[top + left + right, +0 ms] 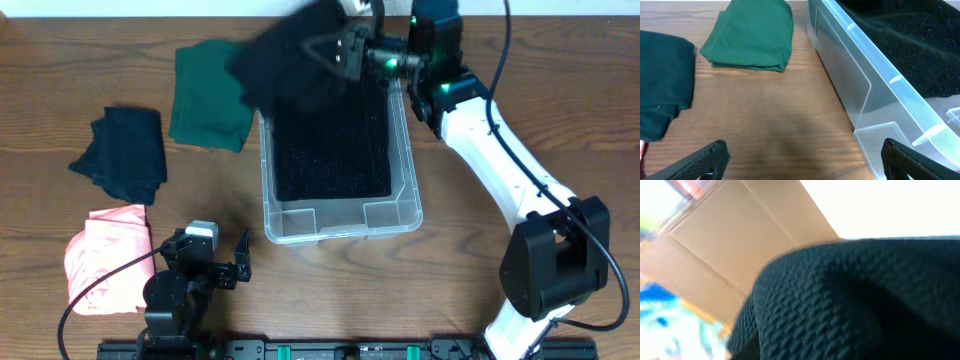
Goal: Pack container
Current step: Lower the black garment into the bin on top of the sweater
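the container [340, 222] sat at the middle of the table, its long side running near to far. black textured cloth covered most of its floor, and only the near end showed bare plastic. the right gripper [352, 52] hung over the far rim, pinching a black garment [295, 60]. the garment billowed up and out to the left, over the far left corner of the bin and the edge of the green folded garment [208, 95]. in the right wrist view the same knit filled the lower right of the frame, so the fingers themselves were hidden. whether the raised cloth and the cloth in the bin were one piece could not be told.

the left gripper [215, 258] rested near the front of the table, left of the bin, with its fingers [710, 157] spread wide and holding nothing. a dark garment [125, 150] and a pink garment [105, 255] lay well to the left.

the step in hand looked like laying the black garment into the bin. done well, the raised part would be carried back over the opening and lowered until it lay flat inside the walls. only then should the pinch be let go — a release too high or too far left would likely drape cloth over the rim or onto the green piece. keeping the near end free would leave room for the remaining garments.
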`<state>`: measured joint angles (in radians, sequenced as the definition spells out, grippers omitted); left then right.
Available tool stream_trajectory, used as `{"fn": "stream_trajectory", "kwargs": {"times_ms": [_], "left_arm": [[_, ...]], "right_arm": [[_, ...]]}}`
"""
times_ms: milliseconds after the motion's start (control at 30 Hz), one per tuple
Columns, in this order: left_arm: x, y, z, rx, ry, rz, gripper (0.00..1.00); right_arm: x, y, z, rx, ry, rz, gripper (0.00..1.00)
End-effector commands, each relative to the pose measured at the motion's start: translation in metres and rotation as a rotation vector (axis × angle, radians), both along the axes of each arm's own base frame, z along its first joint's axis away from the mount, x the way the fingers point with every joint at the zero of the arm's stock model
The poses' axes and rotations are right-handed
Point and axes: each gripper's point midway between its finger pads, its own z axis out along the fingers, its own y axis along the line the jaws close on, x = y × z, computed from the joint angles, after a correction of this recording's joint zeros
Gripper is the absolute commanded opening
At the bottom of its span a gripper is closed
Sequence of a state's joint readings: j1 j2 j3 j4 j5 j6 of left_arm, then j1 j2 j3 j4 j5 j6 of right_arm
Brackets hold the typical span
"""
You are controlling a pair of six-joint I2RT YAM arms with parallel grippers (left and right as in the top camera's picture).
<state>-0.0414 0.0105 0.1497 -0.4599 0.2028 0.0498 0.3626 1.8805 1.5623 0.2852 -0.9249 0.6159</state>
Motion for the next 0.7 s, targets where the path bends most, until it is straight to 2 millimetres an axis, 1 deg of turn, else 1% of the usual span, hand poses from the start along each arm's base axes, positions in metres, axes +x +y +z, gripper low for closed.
{"fn": "stream_trajectory", "kwargs": {"times_ms": [0, 67, 100, 200, 333, 367, 400, 433, 533, 600, 667], "left_arm": [[0.000, 0.001, -0.007, 0.007, 0.011, 0.001, 0.98], [0.000, 0.001, -0.007, 0.007, 0.011, 0.001, 0.98], [0.000, 0.001, -0.007, 0.007, 0.011, 0.001, 0.98], [0.000, 0.001, -0.007, 0.007, 0.011, 0.001, 0.98], [0.000, 0.001, -0.007, 0.007, 0.011, 0.001, 0.98], [0.000, 0.001, -0.007, 0.007, 0.011, 0.001, 0.98], [0.000, 0.001, -0.007, 0.007, 0.011, 0.001, 0.98], [0.000, 0.001, -0.007, 0.007, 0.011, 0.001, 0.98], [0.000, 0.001, -0.007, 0.007, 0.011, 0.001, 0.98], [0.000, 0.001, -0.007, 0.007, 0.011, 0.001, 0.98], [0.000, 0.001, -0.007, 0.007, 0.011, 0.001, 0.98]], "right_arm": [[-0.031, 0.012, 0.042, 0.108, 0.058, 0.129, 0.01], [-0.029, 0.010, 0.042, 0.113, 0.082, 0.123, 0.01], [-0.027, 0.007, 0.036, 0.102, 0.100, 0.115, 0.01], [-0.020, 0.000, 0.006, 0.048, 0.181, 0.089, 0.01], [-0.019, -0.015, -0.059, -0.065, 0.290, 0.050, 0.01], [-0.020, -0.024, -0.090, -0.109, 0.361, 0.022, 0.01], [-0.021, -0.028, -0.098, -0.119, 0.380, 0.016, 0.02], [-0.023, -0.034, -0.114, -0.131, 0.418, 0.007, 0.01], [-0.027, -0.044, -0.137, -0.148, 0.464, -0.011, 0.01], [-0.027, -0.050, -0.148, -0.160, 0.481, -0.030, 0.02], [-0.027, -0.053, -0.155, -0.170, 0.498, -0.047, 0.02]]}}
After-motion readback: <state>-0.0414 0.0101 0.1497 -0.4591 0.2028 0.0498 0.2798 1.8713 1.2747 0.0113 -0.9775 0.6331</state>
